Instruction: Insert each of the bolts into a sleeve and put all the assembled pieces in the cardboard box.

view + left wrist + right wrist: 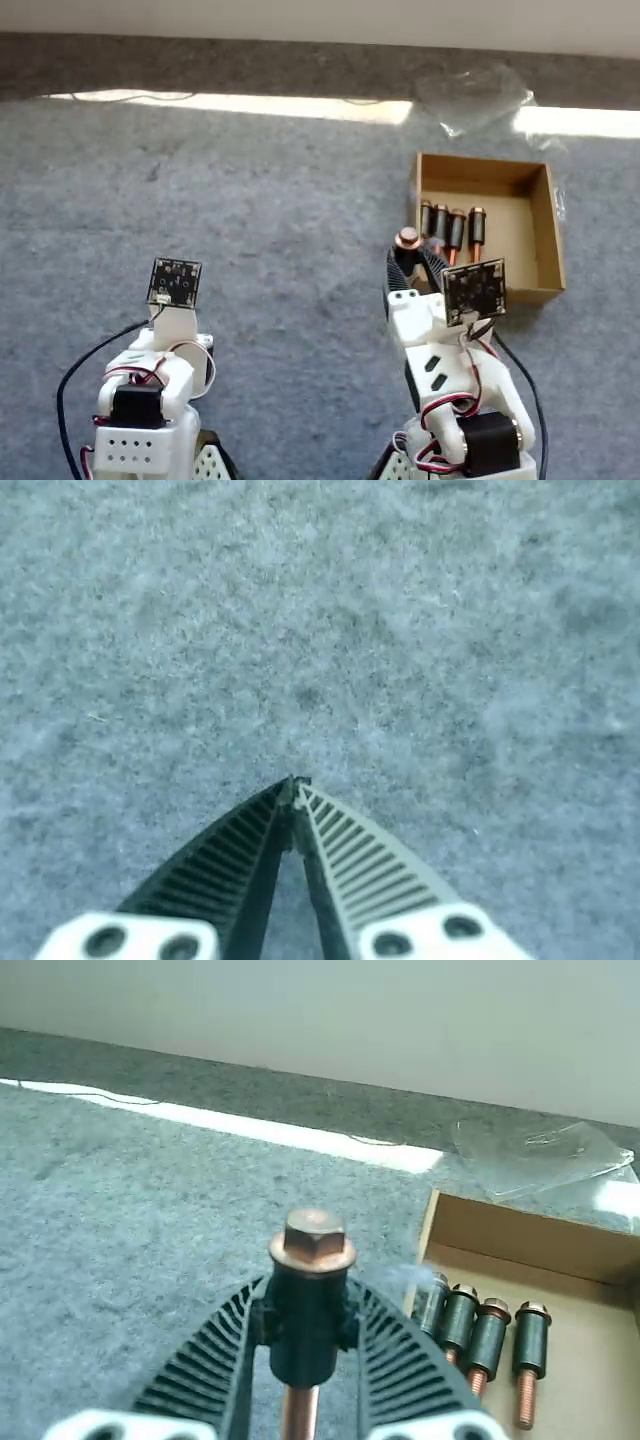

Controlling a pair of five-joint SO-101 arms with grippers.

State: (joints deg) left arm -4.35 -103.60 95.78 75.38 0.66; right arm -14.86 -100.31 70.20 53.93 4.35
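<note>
The right gripper clamps the black sleeve with its copper bolt seated, upright, just outside the cardboard box (four assembled pieces lie inside); carry it over the adjacent wall, lower before letting go; the left gripper is closed, empty.

At centre right we see the right gripper clamping a sleeved bolt just left of the cardboard box, where four assembled pieces lie.

Grey felt cover under the right gripper. Bright light strip well beyond it, along the far edge; darker band, then pale wall behind.
</note>
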